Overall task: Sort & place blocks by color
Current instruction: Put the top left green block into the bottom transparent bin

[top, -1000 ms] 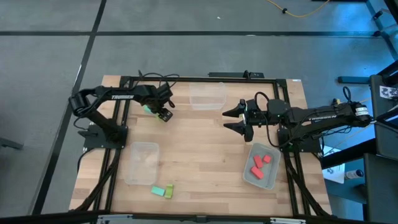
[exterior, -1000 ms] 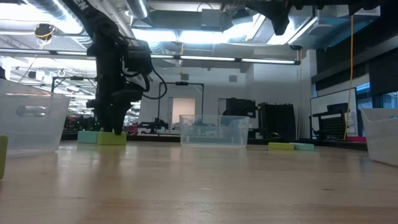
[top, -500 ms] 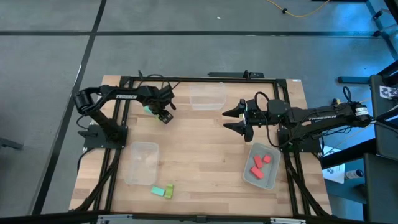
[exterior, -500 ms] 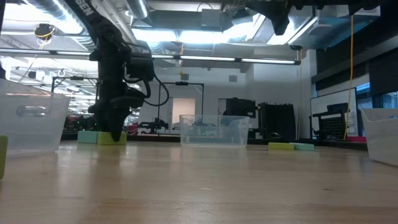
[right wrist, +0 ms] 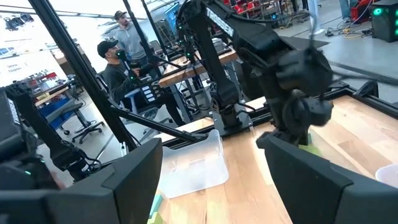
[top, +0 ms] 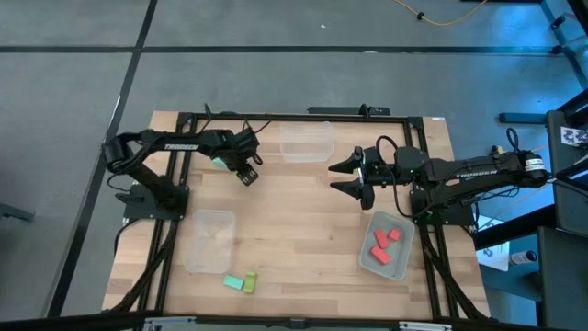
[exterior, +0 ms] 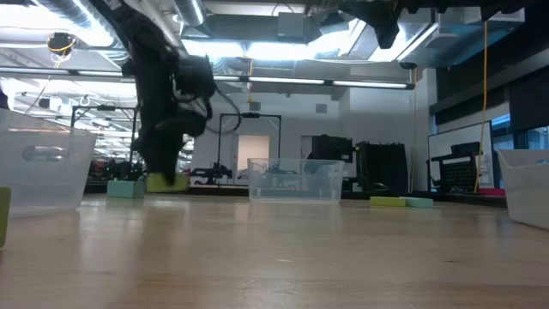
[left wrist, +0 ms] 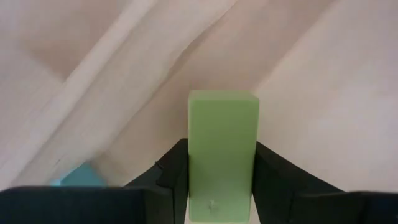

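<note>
Since a second ago, left gripper (left wrist: pixel 221 186) has lifted the lime block (left wrist: pixel 222 149) just off the surface (top: pixel 303 211) beside the teal block (exterior: pixel 125 189), fingers clamped on its sides, long axis running straight out past the fingertips, right gripper (top: pixel 354 176) hovering open mid-surface.

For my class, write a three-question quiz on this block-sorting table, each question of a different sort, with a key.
1. True or false: the left gripper holds a lime block.
2. Which colour are the blocks in the bin near the right arm? A teal, B red, C lime.
3. Fill in: the right gripper is ____ and holds nothing.

Key: 1 true; 2 B; 3 open.
</note>
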You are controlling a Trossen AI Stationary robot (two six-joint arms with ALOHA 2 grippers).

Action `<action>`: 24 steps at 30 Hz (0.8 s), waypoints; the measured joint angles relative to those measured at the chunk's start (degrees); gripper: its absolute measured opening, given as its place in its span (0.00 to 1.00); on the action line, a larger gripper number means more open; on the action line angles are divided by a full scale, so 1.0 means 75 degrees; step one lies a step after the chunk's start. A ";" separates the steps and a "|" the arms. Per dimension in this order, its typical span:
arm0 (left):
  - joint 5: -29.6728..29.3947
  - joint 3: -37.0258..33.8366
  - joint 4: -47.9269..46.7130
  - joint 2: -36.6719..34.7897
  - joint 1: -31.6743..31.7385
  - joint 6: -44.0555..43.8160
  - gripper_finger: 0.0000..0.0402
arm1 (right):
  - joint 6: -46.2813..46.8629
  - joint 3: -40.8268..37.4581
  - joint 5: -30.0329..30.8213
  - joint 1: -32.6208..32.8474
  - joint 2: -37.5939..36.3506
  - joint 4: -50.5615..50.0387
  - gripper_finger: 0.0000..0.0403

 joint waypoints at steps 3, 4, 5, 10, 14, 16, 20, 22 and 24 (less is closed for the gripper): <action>0.0169 -0.0003 0.0715 -0.0710 -0.0338 -0.0222 0.30 | -0.0023 0.0000 0.0003 0.0000 0.0000 0.0001 0.71; 0.0184 -0.0003 0.1009 -0.0968 -0.0483 -0.0374 0.30 | -0.0028 0.0000 0.0000 0.0000 0.0000 0.0003 0.71; 0.0166 -0.0003 0.1328 -0.1235 -0.0637 -0.0508 0.30 | -0.0029 0.0000 0.0003 0.0000 0.0000 0.0003 0.71; -0.0320 -0.0003 0.3589 -0.2388 -0.1696 -0.0651 0.30 | -0.0038 0.0000 0.0003 0.0000 0.0000 0.0003 0.71; -0.0943 0.0003 0.5401 -0.2859 -0.2604 -0.0376 0.30 | -0.0041 0.0000 0.0003 0.0000 0.0000 0.0010 0.71; -0.1266 0.0003 0.6075 -0.2914 -0.2995 -0.0331 0.30 | -0.0041 0.0000 0.0003 0.0000 0.0000 0.0032 0.71; -0.1649 0.0003 0.6954 -0.2893 -0.3667 -0.0159 0.30 | -0.0044 0.0000 0.0002 0.0000 0.0000 0.0058 0.71; -0.1777 0.0003 0.7131 -0.2807 -0.3931 -0.0155 0.30 | -0.0047 0.0000 0.0003 0.0000 0.0000 0.0085 0.71; -0.1953 -0.0003 0.7133 -0.2736 -0.4151 -0.0148 0.30 | -0.0047 0.0000 0.0000 0.0000 0.0000 0.0082 0.71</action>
